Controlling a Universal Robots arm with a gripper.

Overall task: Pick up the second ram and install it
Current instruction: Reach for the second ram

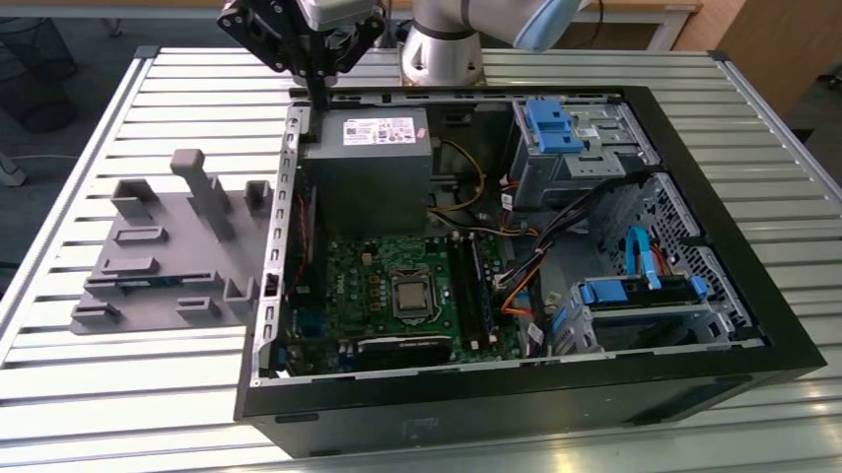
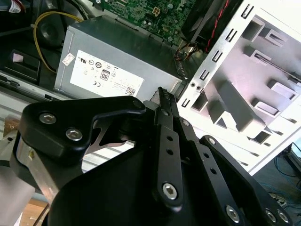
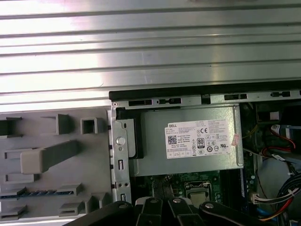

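While gripper (image 1: 317, 102) hangs above case edge (image 1: 292, 148), jaws closed (empty), second ram (image 1: 148, 282) in fixture (image 1: 132, 251).

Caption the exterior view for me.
Black gripper near grey metal power supply in open black computer case; thin green ram strip in grey plastic fixture.

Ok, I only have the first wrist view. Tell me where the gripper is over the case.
Observer: In the exterior view the gripper hangs above the case corner by the power supply.
Operator: Report its fingers.
Observer: In the second wrist view the fingers are pressed together at the tips.
Operator: Locate the memory slots.
Observer: In the exterior view the memory slots run along the processor socket, on the exterior view's right of it.
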